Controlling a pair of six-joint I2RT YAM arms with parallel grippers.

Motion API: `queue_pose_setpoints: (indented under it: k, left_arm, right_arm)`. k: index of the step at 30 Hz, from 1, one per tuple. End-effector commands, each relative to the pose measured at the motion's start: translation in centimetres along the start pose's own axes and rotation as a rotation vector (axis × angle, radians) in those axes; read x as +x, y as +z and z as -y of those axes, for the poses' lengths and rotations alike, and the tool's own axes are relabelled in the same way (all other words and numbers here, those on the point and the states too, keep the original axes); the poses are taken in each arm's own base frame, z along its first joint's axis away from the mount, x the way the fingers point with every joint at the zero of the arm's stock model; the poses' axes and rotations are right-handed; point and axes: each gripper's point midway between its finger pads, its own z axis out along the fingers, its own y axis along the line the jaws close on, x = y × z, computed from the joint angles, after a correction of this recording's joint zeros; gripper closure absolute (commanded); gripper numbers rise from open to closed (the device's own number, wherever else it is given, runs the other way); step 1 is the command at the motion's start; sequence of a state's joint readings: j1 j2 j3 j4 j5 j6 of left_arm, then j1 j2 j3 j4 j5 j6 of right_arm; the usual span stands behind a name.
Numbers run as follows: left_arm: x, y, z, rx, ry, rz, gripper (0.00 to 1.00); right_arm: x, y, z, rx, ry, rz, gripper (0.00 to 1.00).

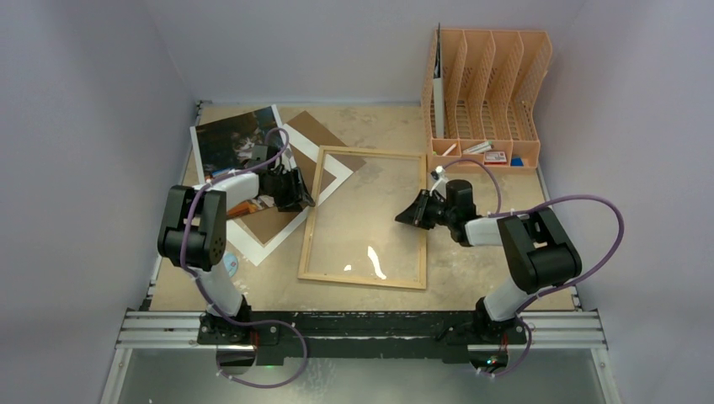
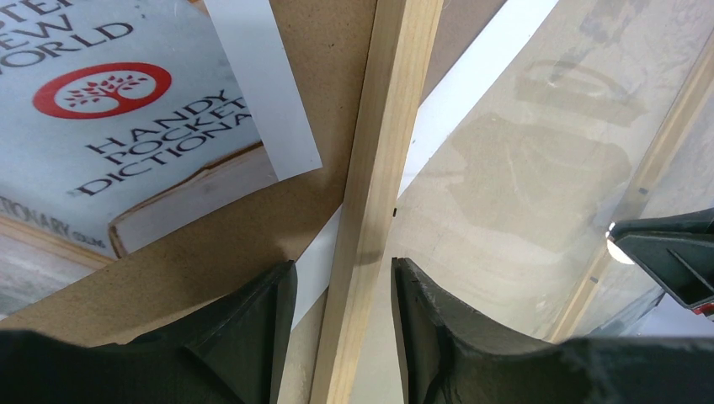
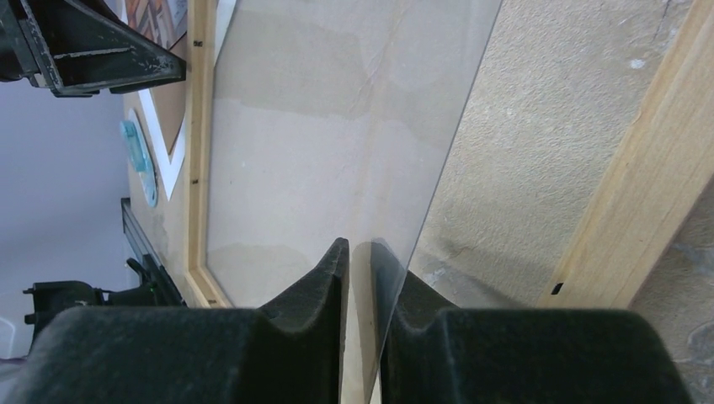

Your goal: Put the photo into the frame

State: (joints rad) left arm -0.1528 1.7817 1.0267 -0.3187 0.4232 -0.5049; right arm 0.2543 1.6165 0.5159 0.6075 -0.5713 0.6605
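- Top view: the frame [image 1: 364, 280] lay flat mid-tabletop [image 1: 379, 118]; the photo [image 1: 226, 139] lay by the far left corner, left of the frame
- Left wrist: the left gripper [image 2: 343, 273] stood open astride the frame's wooden bar, a gap either side; the photo overlapped the brown backing board [image 2: 316, 67] beyond
- Right wrist: the fingers of the right gripper [image 3: 358, 248] sat nearly together, the clear pane [image 3: 320, 126] edge between them; whether they pinched it could not be told
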Motion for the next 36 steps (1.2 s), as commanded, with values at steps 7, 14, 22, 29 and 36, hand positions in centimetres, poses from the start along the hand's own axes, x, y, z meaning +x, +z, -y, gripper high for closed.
queue_pose_setpoints:
  k: [7,14,22,29,36]
  left_arm:
    - [-0.8,0.9,-0.3,-0.015,0.031,0.019,0.52]
    - [-0.6,1.5,0.1,-0.072,0.106,0.032,0.56]
    - [-0.4,1.9,-0.2,-0.212,0.189,0.055,0.66]
    - [0.4,2.5,-0.5,-0.245,0.218,0.026,0.70]
    - [0.4,2.3,-2.7,-0.388,0.228,0.024,0.78]
  right_arm:
    - [-0.7,0.5,-1.3,-0.043,-0.037,0.005,0.73]
    - [-0.5,0.6,-1.0,-0.031,-0.026,0.002,0.75]
    - [-0.5,0.6,-0.8,-0.025,-0.014,0.005,0.76]
    - [-0.4,0.7,-0.7,-0.023,-0.009,0.006,0.78]
    - [-0.3,0.6,-0.7,-0.027,-0.007,0.006,0.78]
